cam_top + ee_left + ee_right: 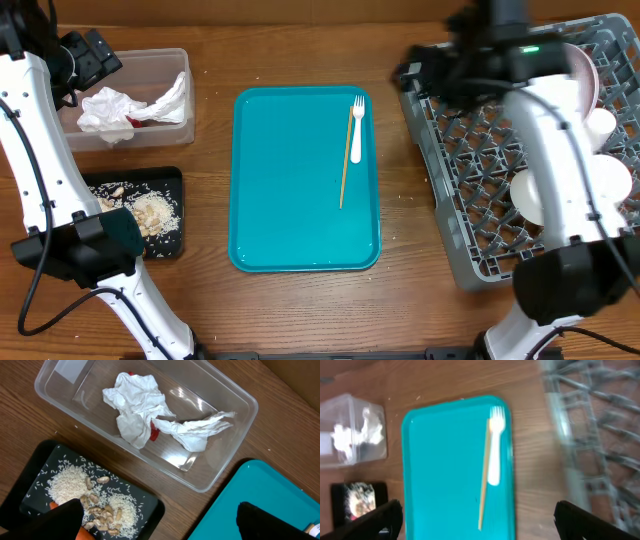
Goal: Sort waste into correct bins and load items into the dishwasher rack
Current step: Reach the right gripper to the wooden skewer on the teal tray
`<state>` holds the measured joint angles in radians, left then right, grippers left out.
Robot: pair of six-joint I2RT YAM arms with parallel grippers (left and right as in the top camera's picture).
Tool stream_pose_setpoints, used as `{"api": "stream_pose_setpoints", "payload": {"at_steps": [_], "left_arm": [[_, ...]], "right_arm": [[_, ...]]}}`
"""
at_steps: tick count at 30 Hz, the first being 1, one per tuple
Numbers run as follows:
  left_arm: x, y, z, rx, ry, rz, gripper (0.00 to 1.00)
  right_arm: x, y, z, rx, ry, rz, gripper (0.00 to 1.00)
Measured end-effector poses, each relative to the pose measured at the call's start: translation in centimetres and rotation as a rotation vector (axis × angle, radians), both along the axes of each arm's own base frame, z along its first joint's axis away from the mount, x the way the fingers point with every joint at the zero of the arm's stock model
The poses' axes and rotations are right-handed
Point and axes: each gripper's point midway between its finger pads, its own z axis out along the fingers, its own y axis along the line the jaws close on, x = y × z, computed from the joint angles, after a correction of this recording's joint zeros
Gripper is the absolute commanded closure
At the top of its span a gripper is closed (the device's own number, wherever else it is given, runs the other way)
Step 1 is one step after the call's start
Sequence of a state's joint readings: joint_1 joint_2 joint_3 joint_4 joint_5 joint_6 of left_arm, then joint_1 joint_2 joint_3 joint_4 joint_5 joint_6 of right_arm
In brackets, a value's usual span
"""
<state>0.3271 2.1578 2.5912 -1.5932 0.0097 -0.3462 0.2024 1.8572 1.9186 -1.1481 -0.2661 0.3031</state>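
Observation:
Crumpled white napkins (112, 108) (135, 410) and a red wrapper (154, 434) lie in the clear tub (178, 128) (235, 445). Beige scraps and rice (150, 212) (100, 505) and an orange carrot (52, 506) lie in the black tray (172, 182) (150, 505). A white fork (357, 130) (494, 450) and a wooden stick (346, 160) (483, 485) lie on the teal tray (290, 200). The grey rack (470, 180) (600, 435) holds a plate (585, 75), a cup (600, 122) and bowls (535, 195). My left gripper (95, 58) (160, 525) is open and empty above the tub. My right gripper (428, 75) (480, 520) is open and empty by the rack's left edge.
The teal tray (445, 470) (270, 490) sits in the middle of the wooden table, between the bins on the left and the rack on the right. A few crumbs lie on the wood near the rack.

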Motion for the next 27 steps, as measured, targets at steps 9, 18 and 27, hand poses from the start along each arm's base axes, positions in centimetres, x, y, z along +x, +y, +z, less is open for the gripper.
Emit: {"api": "stream_pose_setpoints", "payload": {"at_steps": [9, 18, 27], "left_arm": [[0.0, 0.0, 0.0, -0.001, 0.001, 0.0, 0.0], [0.0, 0.0, 0.0, 0.0, 0.0, 0.0, 0.0], [0.0, 0.0, 0.0, 0.0, 0.0, 0.0, 0.0]], "right_arm": [[-0.3, 10.2, -8.1, -0.172, 0.052, 0.065, 0.07], [-3.2, 12.4, -17.1, -0.26, 0.285, 0.041, 0.54], [-3.7, 11.4, -20.4, -0.346, 0.335, -0.065, 0.5]]}}
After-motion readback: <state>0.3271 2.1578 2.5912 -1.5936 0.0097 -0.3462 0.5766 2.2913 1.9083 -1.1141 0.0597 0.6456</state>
